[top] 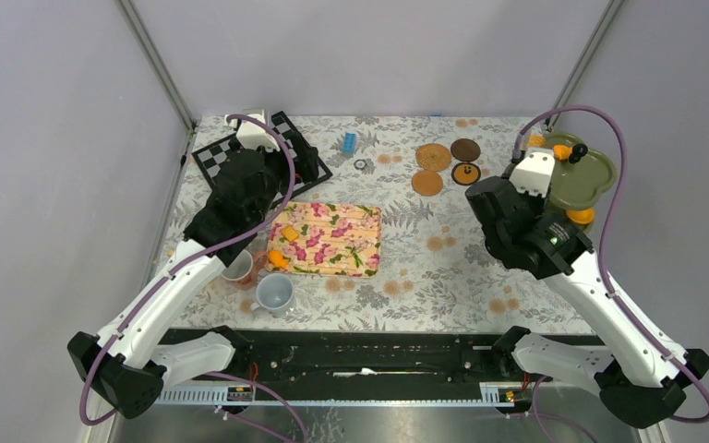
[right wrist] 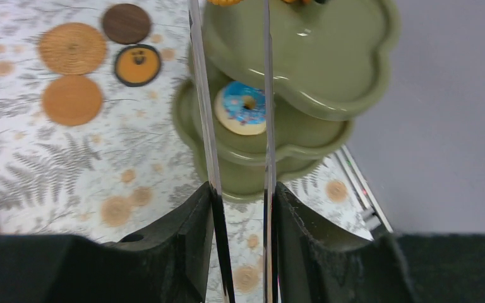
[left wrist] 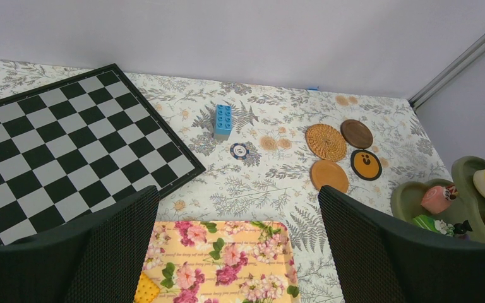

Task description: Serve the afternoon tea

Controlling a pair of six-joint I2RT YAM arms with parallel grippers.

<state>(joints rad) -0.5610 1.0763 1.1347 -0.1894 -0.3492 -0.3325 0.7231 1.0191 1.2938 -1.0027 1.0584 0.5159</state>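
On floral mat (top: 342, 242), left edge: pastries (top: 279, 259) set down. Mugs (top: 274, 293) just beside mat, coasters (top: 433, 157) unused at back. Your right gripper (right wrist: 240, 196) clamps tongs (right wrist: 266, 95), blades reaching past blue donut (right wrist: 243, 107), over green stand's top tier. Left gripper (left wrist: 239, 202) wide, empty. Most serving left.

Floral table (top: 443, 268) — chessboard (top: 210, 155), mat (top: 332, 238), coasters (top: 433, 157)

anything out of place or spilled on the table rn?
Nothing spilled or broken that I can see. Odd for a tea setup: a chessboard, a blue building brick and a small round token lie along the far side, unrelated to serving. One orange pastry sits right at the floral mat's near-left corner.
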